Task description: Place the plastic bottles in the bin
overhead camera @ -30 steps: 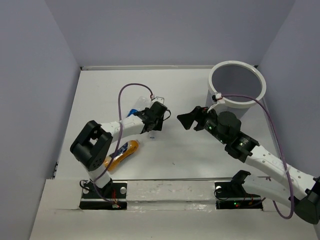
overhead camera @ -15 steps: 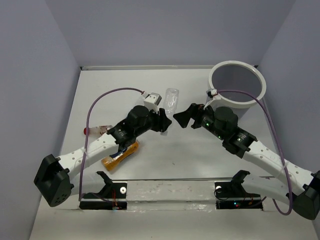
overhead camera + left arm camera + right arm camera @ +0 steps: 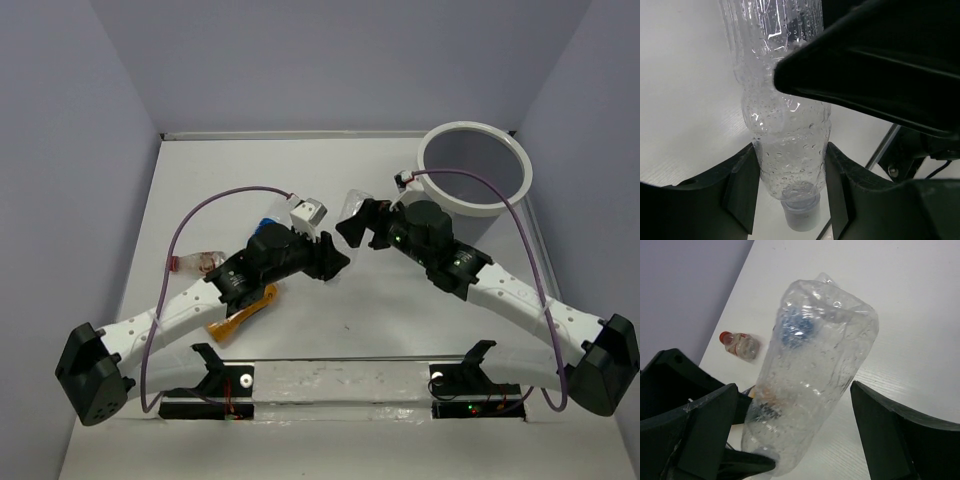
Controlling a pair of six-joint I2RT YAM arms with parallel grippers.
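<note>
Top view: the left arm reaches in from 7 o'clock and the right arm from 5 o'clock. They meet near the middle of the white tabletop.

Left end effector: clenched on a clear colourless plastic bottle, with one black finger on each side of the body just above the neck. In the left wrist view the pale cap sits at 6 o'clock and the body runs up to 12 o'clock. Droplets show on the bottle wall.

Right end effector: released, jaws spread wide and straddling the far end of the same bottle. There is a clear gap at the 3 o'clock finger. The 9 o'clock finger is near the bottle; I cannot tell whether it touches.

Round translucent grey plastic bin with a thick white rim: stands at the 2 o'clock corner of the tabletop. The held bottle is outside it, at about 8 o'clock from the bin and apart from the rim.

Other bottles, top view:
- The small clear plastic bottle with a red cap lies on its side at 9 o'clock of the left end effector.
- The orange-yellow labelled plastic bottle lies at 7 o'clock, partly under the left arm.
- The blue-labelled clear plastic bottle is mostly hidden behind the left wrist.
</note>
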